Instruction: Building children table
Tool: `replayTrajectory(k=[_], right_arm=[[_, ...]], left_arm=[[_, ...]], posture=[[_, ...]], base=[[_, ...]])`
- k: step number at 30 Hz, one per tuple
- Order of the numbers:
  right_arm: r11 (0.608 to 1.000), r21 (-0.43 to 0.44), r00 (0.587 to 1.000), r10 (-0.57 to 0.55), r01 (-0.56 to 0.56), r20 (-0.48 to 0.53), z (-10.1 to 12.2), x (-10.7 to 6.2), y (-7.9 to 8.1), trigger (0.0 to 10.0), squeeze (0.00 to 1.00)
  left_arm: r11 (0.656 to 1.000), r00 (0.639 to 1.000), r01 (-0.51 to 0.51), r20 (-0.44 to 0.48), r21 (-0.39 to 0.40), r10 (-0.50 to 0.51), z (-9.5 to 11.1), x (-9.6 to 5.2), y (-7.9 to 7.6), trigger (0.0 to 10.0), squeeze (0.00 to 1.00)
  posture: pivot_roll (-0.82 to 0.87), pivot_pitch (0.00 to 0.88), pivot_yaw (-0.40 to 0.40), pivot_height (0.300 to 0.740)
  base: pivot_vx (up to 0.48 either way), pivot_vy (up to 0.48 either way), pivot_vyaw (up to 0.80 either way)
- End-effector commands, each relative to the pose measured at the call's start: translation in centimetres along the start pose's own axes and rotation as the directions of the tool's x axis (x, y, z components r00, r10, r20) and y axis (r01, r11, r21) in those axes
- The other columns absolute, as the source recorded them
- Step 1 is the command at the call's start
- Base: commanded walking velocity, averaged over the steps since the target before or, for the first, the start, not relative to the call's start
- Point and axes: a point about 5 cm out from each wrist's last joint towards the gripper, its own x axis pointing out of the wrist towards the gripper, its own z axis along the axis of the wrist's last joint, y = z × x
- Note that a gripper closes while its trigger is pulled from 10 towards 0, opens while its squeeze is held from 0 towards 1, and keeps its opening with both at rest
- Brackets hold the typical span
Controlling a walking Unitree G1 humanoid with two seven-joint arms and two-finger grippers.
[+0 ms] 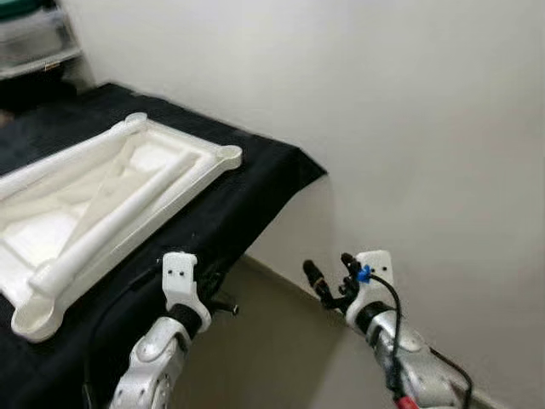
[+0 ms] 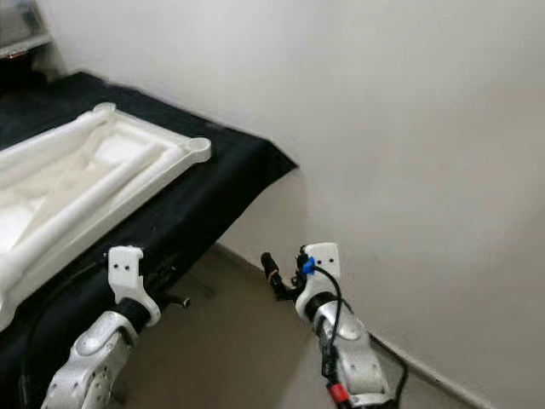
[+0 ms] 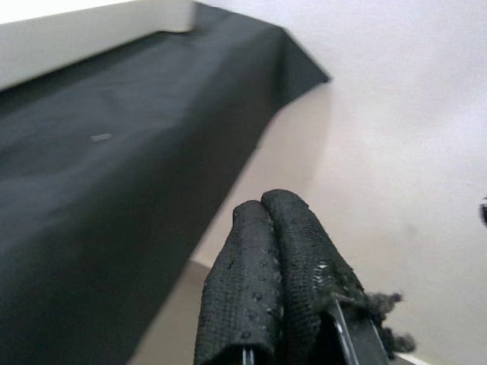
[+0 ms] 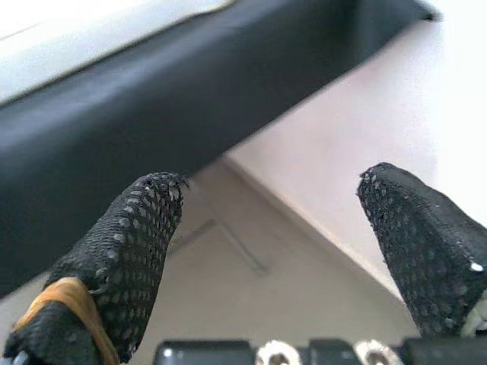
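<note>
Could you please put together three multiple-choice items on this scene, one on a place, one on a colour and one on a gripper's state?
1. Where does the white tabletop lie?
A. on the floor
B. on the black-covered table
C. leaning upright against the wall

2. What colour is the cloth on the table?
A. red
B. white
C. black

3. How do the right gripper fingers stand?
A. open, holding nothing
B. shut on a table leg
C. shut on the cloth

Answers:
1 B, the head views show the tabletop flat on the dark cover.
2 C, the cloth looks black in every view.
3 A, the right wrist view shows a wide bare gap between the two fingertips, with only floor and wall beyond; the left gripper, by contrast, has its fingers pressed together.
</note>
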Motion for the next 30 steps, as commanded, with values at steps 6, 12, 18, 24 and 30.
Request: replayTrajectory(k=[6,12,18,24,30], right_arm=[[1.0,0.01,1.0,-0.004,0.004,-0.014,-0.29,-0.08,-0.12,10.0,0.0],[1.0,0.008,1.0,-0.003,0.003,-0.016,-0.33,-0.07,-0.15,10.0,0.0],[1.0,0.005,1.0,-0.005,0.005,-0.014,-0.36,-0.02,-0.15,10.0,0.0],[1.0,0.007,1.0,-0.008,0.009,-0.019,-0.37,0.07,-0.25,10.0,0.0],[1.0,-0.009,1.0,-0.018,0.018,-0.009,-0.09,0.2,-0.22,10.0,0.0]], left_arm=[[1.0,1.0,-0.014,-0.025,0.003,0.014,-0.51,-0.17,0.34,10.0,0.0],[1.0,1.0,-0.013,-0.028,0.003,0.013,-0.59,-0.12,0.32,10.0,0.0],[0.999,0.999,-0.032,-0.036,0.005,0.032,-0.74,-0.15,0.48,10.0,0.0],[0.997,0.998,-0.058,-0.035,0.042,0.06,-0.69,-0.16,0.56,10.0,0.0],[0.992,0.996,-0.085,-0.025,0.091,0.088,-0.18,0.35,0.9,10.0,0.0]], posture=[[-0.09,0.0,-0.032,0.74],[-0.09,0.0,-0.032,0.74],[-0.09,0.0,-0.029,0.74],[-0.08,0.0,-0.031,0.74],[-0.09,0.0,-0.026,0.74]], base=[[0.0,0.0,0.0],[0.0,0.0,0.0],[0.0,0.0,0.0],[0.0,0.0,0.0],[0.0,0.0,0.0]])
